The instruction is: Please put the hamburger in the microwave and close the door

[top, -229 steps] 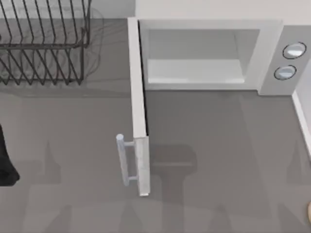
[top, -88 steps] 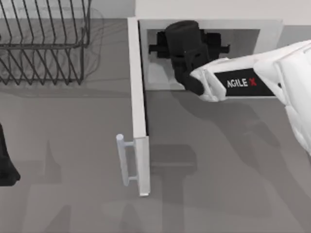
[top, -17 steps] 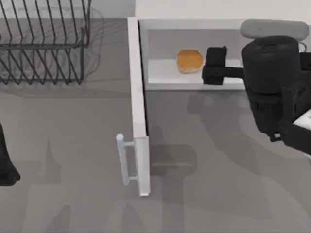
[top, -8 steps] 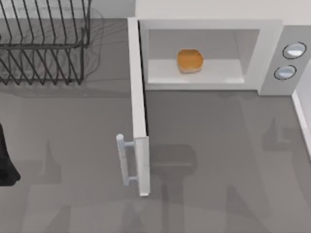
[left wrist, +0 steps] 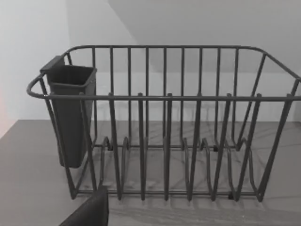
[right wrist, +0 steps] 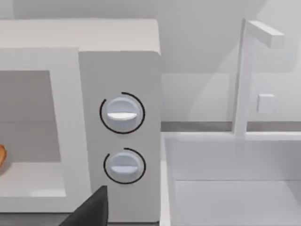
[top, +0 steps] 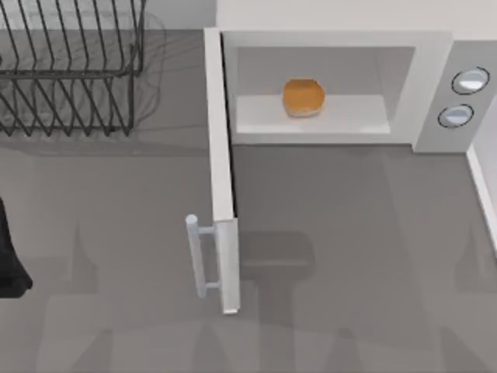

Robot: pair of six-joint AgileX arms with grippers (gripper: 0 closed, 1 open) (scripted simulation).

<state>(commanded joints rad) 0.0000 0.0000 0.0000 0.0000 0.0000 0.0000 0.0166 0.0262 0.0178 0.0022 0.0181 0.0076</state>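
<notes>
The hamburger [top: 303,97], a small golden bun, sits on the floor of the microwave [top: 431,78] cavity, left of centre. The door [top: 220,155] stands wide open, swung out toward the table's front, with its bar handle [top: 199,256] facing left. In the right wrist view the microwave [right wrist: 117,61] shows its two knobs, and an orange sliver of the hamburger [right wrist: 1,157] peeks in at the frame edge. My left arm [top: 9,268] is parked at the table's left edge. A dark part of my right gripper [right wrist: 90,211] shows low in its wrist view, away from the cavity.
A black wire dish rack [top: 70,70] stands at the back left; the left wrist view faces this rack [left wrist: 164,132] with its dark cup. Right of the microwave lies a white sink [right wrist: 235,183] with a faucet [right wrist: 244,75]. Grey tabletop [top: 349,256] spreads in front.
Earlier my right arm was in front of the cavity with the hamburger just beside it; it has pulled away to the right. The hamburger stays inside; the door has not moved.
</notes>
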